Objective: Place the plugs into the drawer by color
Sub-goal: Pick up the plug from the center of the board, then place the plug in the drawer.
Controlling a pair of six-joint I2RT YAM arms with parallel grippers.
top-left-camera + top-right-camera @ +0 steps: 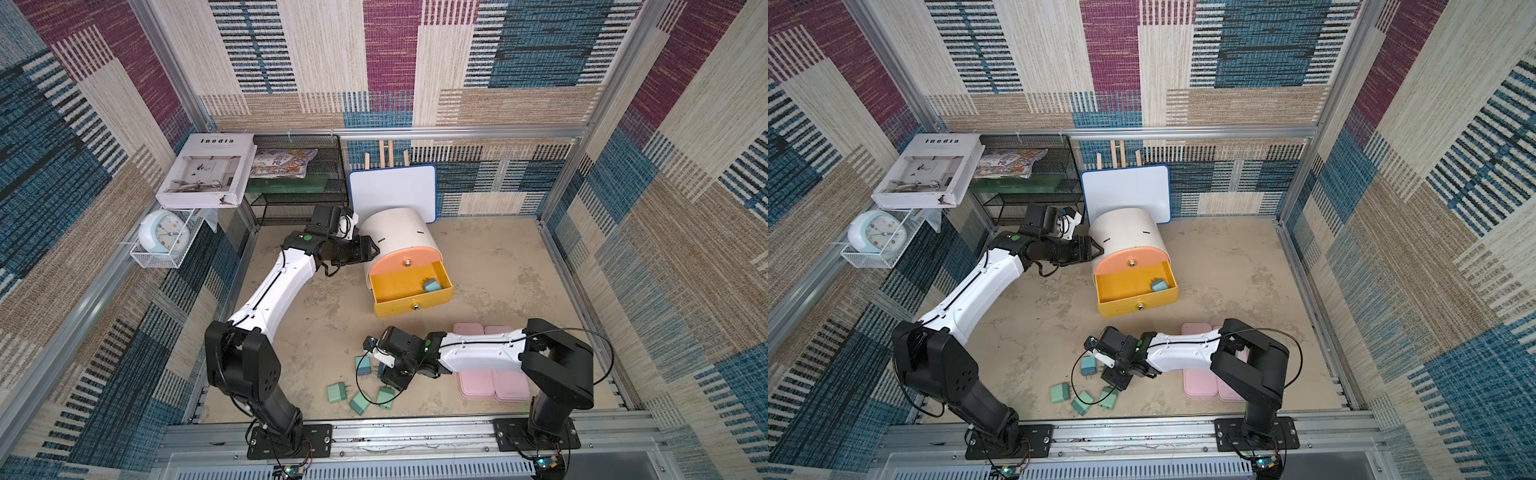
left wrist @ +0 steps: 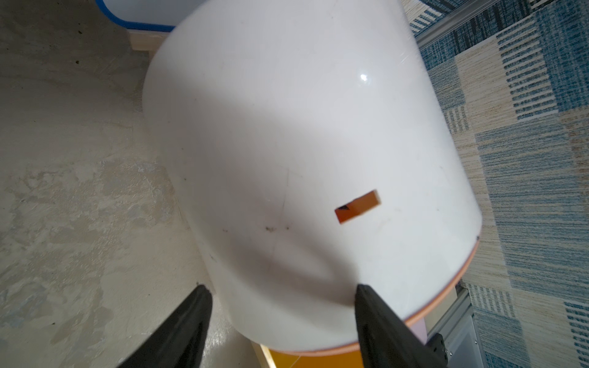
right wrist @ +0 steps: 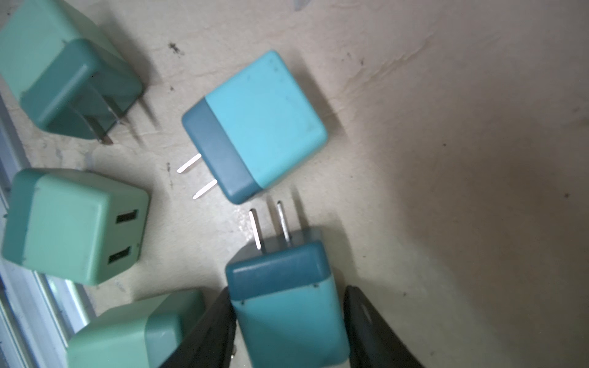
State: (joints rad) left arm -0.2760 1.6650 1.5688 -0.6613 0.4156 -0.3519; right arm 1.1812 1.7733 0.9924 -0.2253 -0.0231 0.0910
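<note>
Closest in, at six o'clock, runs the aluminium rail (image 1: 415, 434) that carries both arm bases. Just beyond it, at about seven o'clock on the beige tabletop (image 1: 519, 270), three green plugs (image 1: 360, 403) lie close together, their prongs pointing different ways. Directly past them the right gripper (image 3: 288, 291) points down at the table, its black fingers (image 3: 207, 334) straddling the first blue plug (image 3: 287, 318), whose prongs point away from the wrist. One finger lies against the plug's side and the other sits at the opposite side with at most a sliver of shadow between, so whether the plug is actually pinched cannot be told. Just beyond those prongs the second blue plug (image 3: 264, 127) lies flat on the table, near but not touching. At four o'clock two flat pink trays (image 1: 478, 384) lie side by side, partly under the right arm. Farther back, near twelve o'clock, stands the white round-topped cabinet (image 1: 399, 232). Its salmon top front is closed, and the yellow drawer (image 1: 399, 309) below it is pulled out, with the third blue plug (image 1: 431, 285) at the drawer's three-o'clock end. At eleven o'clock the left gripper (image 2: 280, 286) reaches to the cabinet's white side wall, fingers well apart and holding nothing, their tips right at the curved shell. Behind the cabinet a blue-edged whiteboard (image 1: 392, 191) leans at twelve o'clock, and a black wire-mesh shelf (image 1: 299, 199) stands at ten o'clock.
</note>
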